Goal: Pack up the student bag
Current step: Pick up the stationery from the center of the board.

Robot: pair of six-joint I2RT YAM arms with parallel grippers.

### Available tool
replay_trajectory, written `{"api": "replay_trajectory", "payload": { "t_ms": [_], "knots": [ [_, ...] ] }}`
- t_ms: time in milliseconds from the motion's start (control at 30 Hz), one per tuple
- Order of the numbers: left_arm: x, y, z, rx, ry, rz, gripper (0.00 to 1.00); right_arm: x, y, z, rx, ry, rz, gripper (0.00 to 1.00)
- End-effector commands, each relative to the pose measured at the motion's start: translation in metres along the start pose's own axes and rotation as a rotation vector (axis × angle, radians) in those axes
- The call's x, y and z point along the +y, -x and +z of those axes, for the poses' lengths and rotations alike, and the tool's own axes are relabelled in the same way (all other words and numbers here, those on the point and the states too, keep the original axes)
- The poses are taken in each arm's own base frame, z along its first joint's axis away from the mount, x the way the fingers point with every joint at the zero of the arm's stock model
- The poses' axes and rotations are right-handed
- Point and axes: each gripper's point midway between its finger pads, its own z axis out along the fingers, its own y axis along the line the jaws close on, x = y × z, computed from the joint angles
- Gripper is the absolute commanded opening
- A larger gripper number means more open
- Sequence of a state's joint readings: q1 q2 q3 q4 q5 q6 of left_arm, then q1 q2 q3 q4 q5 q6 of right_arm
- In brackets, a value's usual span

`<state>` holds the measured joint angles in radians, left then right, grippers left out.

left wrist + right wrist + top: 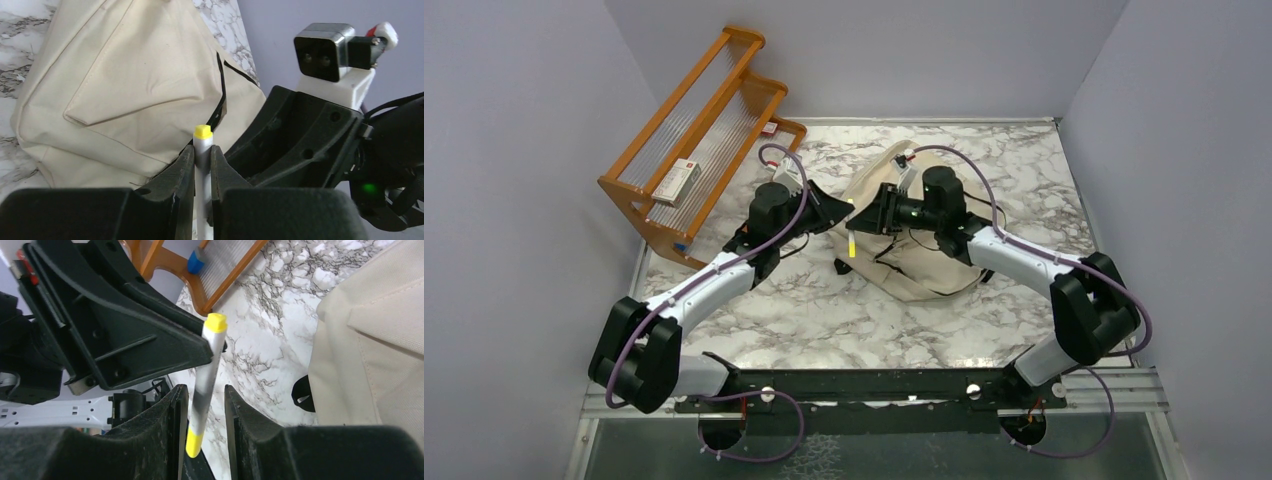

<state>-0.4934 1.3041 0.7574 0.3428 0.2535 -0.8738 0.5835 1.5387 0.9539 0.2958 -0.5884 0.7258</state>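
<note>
The student bag, cream canvas with black straps, lies on the marble table right of centre; its front pocket fills the left wrist view. A grey marker with yellow ends hangs upright at the bag's left edge. My left gripper is shut on the marker just below its yellow cap. My right gripper faces it and stands open around the marker's lower barrel, with a clear gap on one side. The two grippers nearly touch above the table.
An orange wooden rack stands at the back left with a small box on it and a blue item at its foot. A black strap loop sticks out from the bag. Walls close in on three sides.
</note>
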Motion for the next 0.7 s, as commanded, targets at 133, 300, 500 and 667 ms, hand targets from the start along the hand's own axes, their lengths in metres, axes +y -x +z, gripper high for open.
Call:
{"api": "replay_trajectory", "payload": {
  "t_ms": [133, 300, 500, 667],
  "knots": [
    [-0.022, 0.008, 0.001, -0.018, -0.083, 0.022, 0.0, 0.0, -0.007, 0.008, 0.018, 0.035, 0.033, 0.25],
    [-0.016, 0.003, 0.003, -0.011, -0.073, 0.026, 0.12, -0.011, -0.003, 0.003, -0.023, -0.047, 0.039, 0.09],
    [-0.022, 0.005, 0.005, -0.003, -0.093, 0.036, 0.44, -0.032, 0.003, -0.012, -0.093, -0.215, 0.073, 0.01],
    [-0.032, 0.01, 0.005, -0.005, -0.128, 0.095, 0.62, -0.041, 0.026, -0.038, -0.205, -0.366, 0.029, 0.0]
  ]
}}
